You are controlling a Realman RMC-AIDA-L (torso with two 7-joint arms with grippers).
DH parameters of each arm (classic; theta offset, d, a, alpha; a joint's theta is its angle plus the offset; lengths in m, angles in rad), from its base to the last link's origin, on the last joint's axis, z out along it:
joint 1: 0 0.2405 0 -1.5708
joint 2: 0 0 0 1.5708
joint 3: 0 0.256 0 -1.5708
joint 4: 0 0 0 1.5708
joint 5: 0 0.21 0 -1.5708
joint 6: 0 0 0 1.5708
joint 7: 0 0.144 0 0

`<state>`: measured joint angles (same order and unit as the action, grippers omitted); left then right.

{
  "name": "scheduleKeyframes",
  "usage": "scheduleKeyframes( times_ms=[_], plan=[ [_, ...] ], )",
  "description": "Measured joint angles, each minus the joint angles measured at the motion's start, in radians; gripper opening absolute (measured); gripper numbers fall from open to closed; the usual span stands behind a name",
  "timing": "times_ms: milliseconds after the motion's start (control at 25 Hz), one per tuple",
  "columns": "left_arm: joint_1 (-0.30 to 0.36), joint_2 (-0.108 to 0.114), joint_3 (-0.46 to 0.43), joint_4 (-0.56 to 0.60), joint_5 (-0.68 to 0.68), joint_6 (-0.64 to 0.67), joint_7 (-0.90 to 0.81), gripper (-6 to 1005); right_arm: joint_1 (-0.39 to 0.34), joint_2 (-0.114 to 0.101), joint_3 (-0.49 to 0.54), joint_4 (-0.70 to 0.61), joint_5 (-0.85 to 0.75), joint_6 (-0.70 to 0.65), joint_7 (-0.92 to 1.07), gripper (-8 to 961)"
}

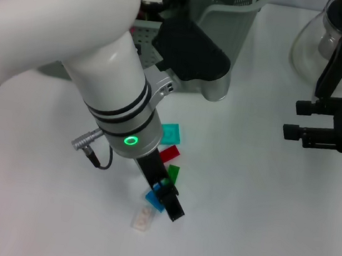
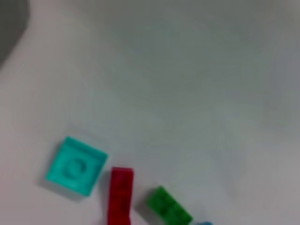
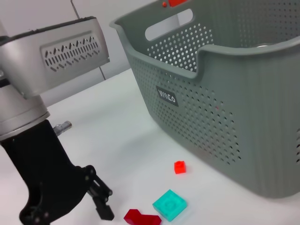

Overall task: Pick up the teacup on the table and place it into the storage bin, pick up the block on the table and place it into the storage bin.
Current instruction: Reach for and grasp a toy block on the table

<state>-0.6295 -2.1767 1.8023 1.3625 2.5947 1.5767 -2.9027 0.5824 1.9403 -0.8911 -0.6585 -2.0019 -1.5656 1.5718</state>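
Several small blocks lie on the white table: a teal one (image 1: 170,133) (image 2: 76,165), a red one (image 1: 169,154) (image 2: 120,194), a green one (image 1: 173,174) (image 2: 168,206), a blue one (image 1: 154,200) and a clear one (image 1: 143,219). My left gripper (image 1: 170,205) hangs low right beside the blue block. The storage bin (image 3: 225,108) stands behind them, with another small red block (image 3: 179,167) near its wall. My right gripper (image 1: 293,119) hovers open and empty at the right. I cannot make out the teacup.
A glass teapot (image 1: 333,42) with a black handle stands at the back right, behind the right gripper. The bulky white left arm (image 1: 76,33) hides the table's left part and part of the bin. Bare table stretches between the blocks and the right gripper.
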Motion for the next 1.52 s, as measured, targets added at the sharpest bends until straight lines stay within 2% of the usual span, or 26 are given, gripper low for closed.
scheduleKeyframes(
  times_ms=[520, 1520],
  plan=[
    [-0.001, -0.002, 0.067, 0.006, 0.028, -0.036, -0.074, 890, 0.009, -0.011, 0.0, 0.0, 0.0, 0.007, -0.007, 745],
    [0.01, -0.002, 0.099, -0.039, 0.048, -0.082, -0.076, 857, 0.007, -0.011, 0.007, 0.0, -0.009, 0.003, -0.017, 745]
  ],
)
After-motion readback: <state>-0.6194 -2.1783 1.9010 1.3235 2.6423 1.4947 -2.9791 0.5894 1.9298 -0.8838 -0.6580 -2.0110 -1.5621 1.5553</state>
